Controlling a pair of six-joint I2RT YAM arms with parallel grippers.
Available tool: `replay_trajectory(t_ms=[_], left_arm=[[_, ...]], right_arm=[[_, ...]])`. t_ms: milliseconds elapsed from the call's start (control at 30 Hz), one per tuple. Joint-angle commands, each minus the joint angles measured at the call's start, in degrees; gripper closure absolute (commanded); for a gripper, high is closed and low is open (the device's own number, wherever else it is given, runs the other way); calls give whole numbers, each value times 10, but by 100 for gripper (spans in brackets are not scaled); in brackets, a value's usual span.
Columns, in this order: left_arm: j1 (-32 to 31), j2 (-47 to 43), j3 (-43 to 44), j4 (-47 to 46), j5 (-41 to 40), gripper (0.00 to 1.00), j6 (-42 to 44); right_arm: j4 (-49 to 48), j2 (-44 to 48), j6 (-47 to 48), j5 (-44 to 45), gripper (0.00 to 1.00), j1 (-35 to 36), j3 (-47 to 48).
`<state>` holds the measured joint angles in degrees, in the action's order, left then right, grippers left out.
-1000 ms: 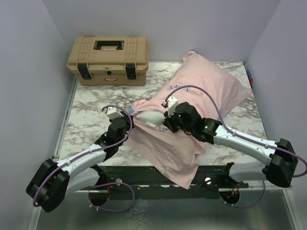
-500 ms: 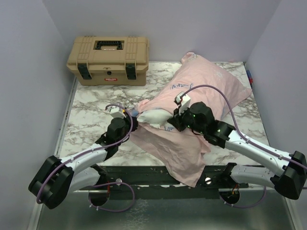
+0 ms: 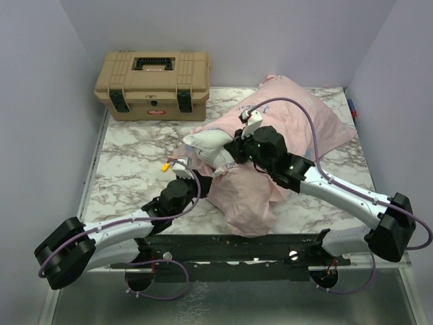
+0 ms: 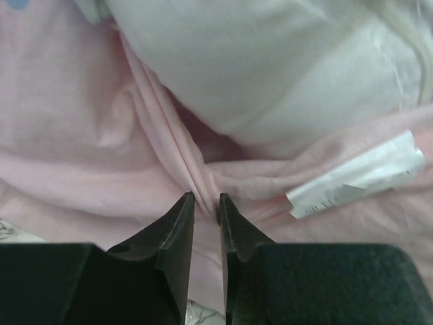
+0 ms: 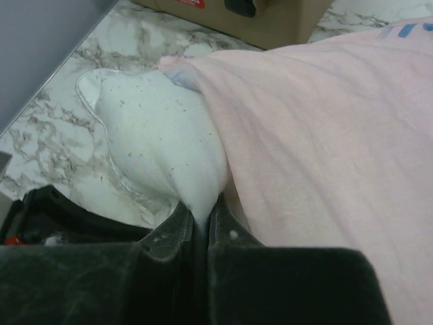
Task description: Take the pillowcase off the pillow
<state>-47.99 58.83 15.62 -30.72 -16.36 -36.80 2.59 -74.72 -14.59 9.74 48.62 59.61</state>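
The pillowcase (image 3: 298, 118) shows its pale pink inside and covers most of the pillow at the back right; a loose part (image 3: 247, 196) lies bunched toward the front. A white corner of the pillow (image 3: 203, 143) sticks out at the case's left end. My right gripper (image 3: 230, 154) is shut on that white corner (image 5: 169, 156), with the pink case (image 5: 325, 135) beside it. My left gripper (image 3: 191, 177) is shut on a fold of the pink pillowcase (image 4: 196, 172) just below the pillow (image 4: 270, 61). A white label (image 4: 358, 176) is sewn on the case.
A tan toolbox (image 3: 154, 84) stands at the back left, also seen in the right wrist view (image 5: 270, 17). Grey walls close in the marble table (image 3: 125, 162) on three sides. A dark rail (image 3: 230, 244) runs along the near edge.
My right gripper has moved back and left, lifting the white pillow corner out. My left gripper has moved right toward the front, bunching the loose pillowcase nearer the arms.
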Motion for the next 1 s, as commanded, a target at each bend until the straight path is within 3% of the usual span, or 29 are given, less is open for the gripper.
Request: replay_trajectory(t_ms=[0, 133, 233, 533, 733, 967], left_arm=[[-73, 29, 12, 10, -99, 75, 58], [-129, 44, 37, 44, -167, 67, 96], [-141, 33, 42, 64, -180, 53, 99], [-141, -110, 51, 129, -183, 27, 67], [-140, -136, 87, 177, -171, 22, 69], [-140, -83, 144, 168, -140, 20, 137]], right_arm=[[-114, -17, -38, 57, 99, -6, 53], [-106, -44, -46, 51, 99, -10, 70], [-97, -53, -48, 51, 99, -11, 69], [-73, -50, -51, 42, 98, -15, 31], [-43, -44, -41, 38, 92, -16, 25], [-31, -40, -35, 14, 97, -17, 25]])
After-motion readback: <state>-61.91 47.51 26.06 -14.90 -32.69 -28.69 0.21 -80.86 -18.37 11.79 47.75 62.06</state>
